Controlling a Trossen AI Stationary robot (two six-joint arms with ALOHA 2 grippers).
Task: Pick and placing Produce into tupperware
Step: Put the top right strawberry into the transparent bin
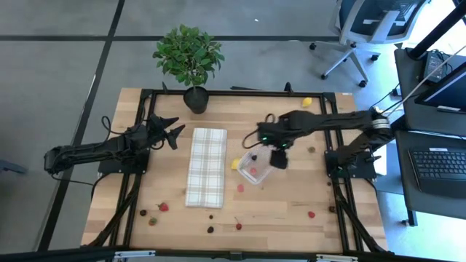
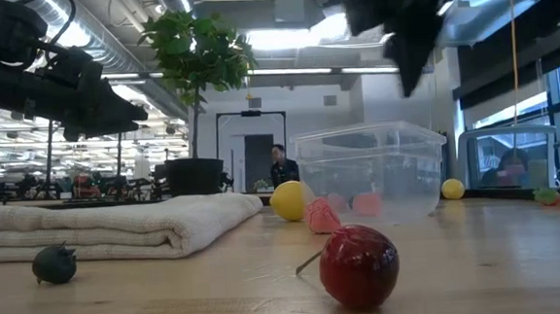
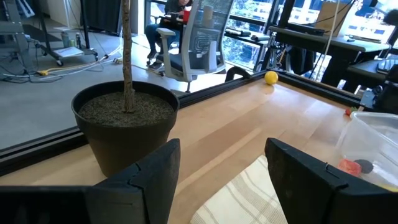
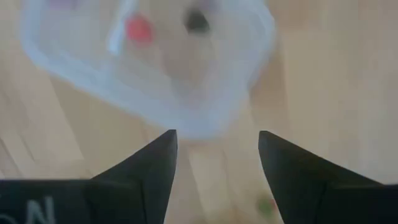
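Note:
The clear tupperware (image 1: 256, 167) stands on the wood table right of the checked cloth; in the right wrist view the tupperware (image 4: 149, 62) holds a red piece (image 4: 138, 28) and a dark piece (image 4: 197, 22). My right gripper (image 1: 279, 159) hangs open and empty just above the container's right side, seen also in the low view (image 2: 411, 42). More produce lies loose on the table: a yellow piece (image 1: 235, 164) by the container, a pink one (image 1: 241, 188), a stemmed red one (image 2: 359, 265), and others along the near edge (image 1: 163, 207). My left gripper (image 1: 171, 131) waits open near the plant pot.
A potted plant (image 1: 191, 58) stands at the far edge, its pot (image 3: 127, 124) close before my left gripper. The folded checked cloth (image 1: 206, 166) lies mid-table. A second yellow piece (image 1: 306, 102) sits at the far right. An office chair and desks stand beyond the table.

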